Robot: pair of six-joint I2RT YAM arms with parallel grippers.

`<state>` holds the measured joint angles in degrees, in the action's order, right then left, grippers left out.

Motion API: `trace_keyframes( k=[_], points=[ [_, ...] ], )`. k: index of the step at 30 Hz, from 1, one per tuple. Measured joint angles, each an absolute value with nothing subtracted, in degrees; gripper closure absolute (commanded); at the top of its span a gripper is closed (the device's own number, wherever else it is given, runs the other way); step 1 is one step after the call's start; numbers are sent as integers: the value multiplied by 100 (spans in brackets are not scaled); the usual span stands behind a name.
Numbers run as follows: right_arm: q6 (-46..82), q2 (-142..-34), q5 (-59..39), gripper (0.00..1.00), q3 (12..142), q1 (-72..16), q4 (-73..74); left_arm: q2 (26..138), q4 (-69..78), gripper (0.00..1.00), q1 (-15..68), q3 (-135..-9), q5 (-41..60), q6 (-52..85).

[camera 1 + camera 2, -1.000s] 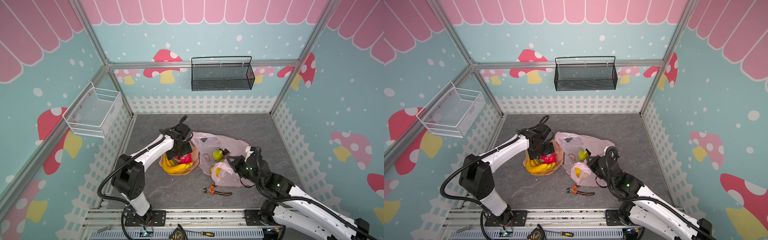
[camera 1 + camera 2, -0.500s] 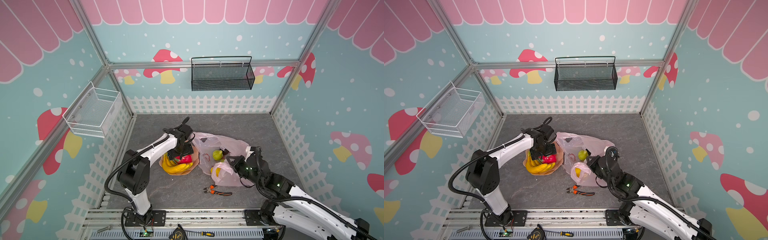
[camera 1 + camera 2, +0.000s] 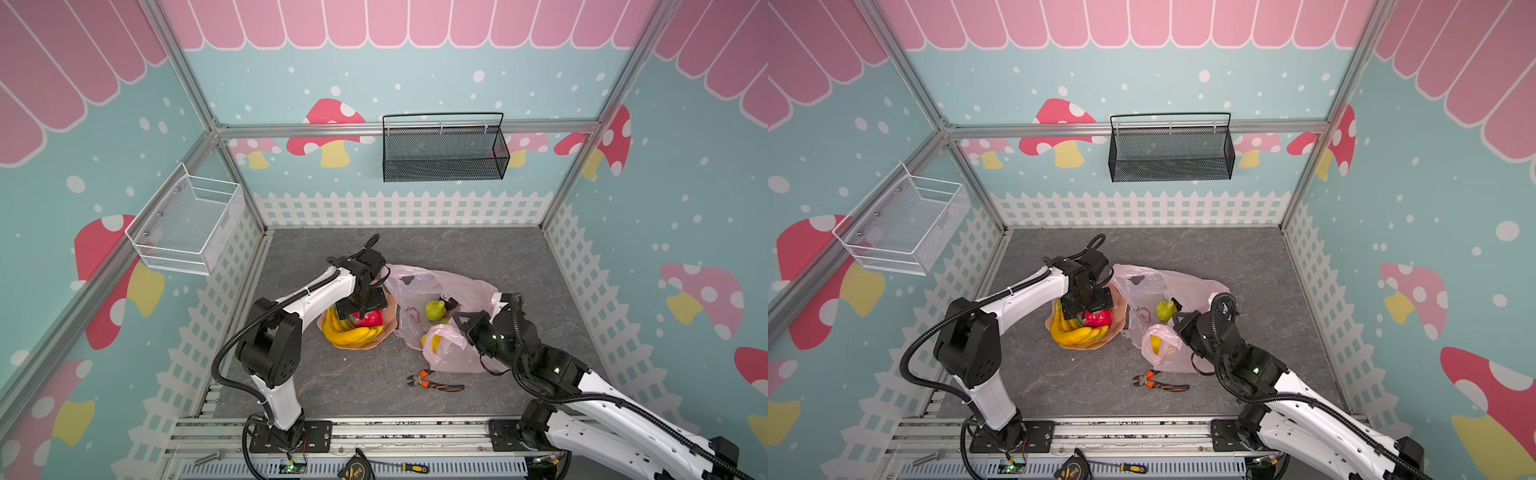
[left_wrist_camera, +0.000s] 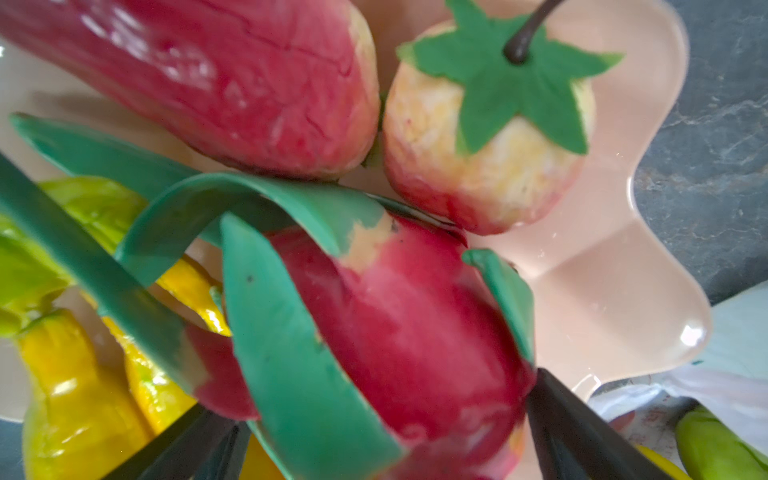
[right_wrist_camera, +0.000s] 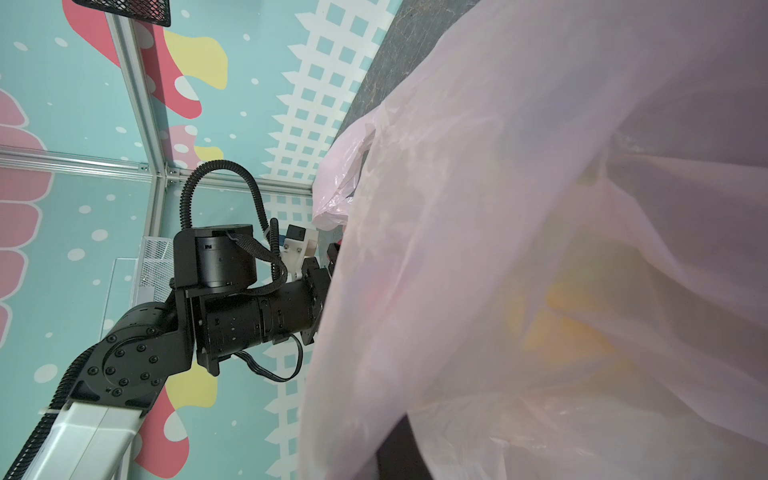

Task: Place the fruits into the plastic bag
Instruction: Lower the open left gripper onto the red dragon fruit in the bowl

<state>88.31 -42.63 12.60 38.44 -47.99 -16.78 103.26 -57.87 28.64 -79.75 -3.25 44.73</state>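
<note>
Inside plastic bag (image 3: pixel 449 286): at least 3 fruits (image 3: pixel 434 309);
plate (image 3: pixel 390 323), 9 o'clock: bananas (image 3: pixel 353 334), red fruits (image 3: pixel 370 319) remain;
left gripper (image 3: pixel 360 308): spread;
right gripper (image 3: pixel 462 324): pinching plastic bag

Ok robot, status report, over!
Left end effector open over red fruit on plate. Right end effector shut on bag. Lemon, green fruit bagged; bananas not yet. Pliers aside, nothing blocking.
</note>
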Motion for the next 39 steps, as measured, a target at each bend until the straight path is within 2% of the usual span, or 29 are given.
trace_keyframes(
  k=[4, 16, 24, 30, 35, 39],
  points=[
    [8829, -4263, 1260, 100, 3844, -4799, -1678, 10326, -5732, 4, 2864, -7935, -322, 4458],
    [8831, -4263, 1260, 100, 3844, -4799, -1678, 10151, -5586, 26, 2864, -7804, -320, 4346],
    [8831, -4263, 1260, 100, 3846, -4799, -1680, 9878, -5634, 33, 2897, -7749, -281, 4250],
    [8831, -4274, 1262, 100, 3894, -4799, -1710, 9760, -5666, 29, 2902, -7749, -276, 4136],
    [8831, -4272, 1262, 100, 3907, -4799, -1719, 9760, -5721, 9, 2904, -7749, -274, 4091],
    [8831, -4272, 1264, 100, 3907, -4799, -1723, 9760, -5800, 0, 2932, -7754, -290, 4062]
  ],
)
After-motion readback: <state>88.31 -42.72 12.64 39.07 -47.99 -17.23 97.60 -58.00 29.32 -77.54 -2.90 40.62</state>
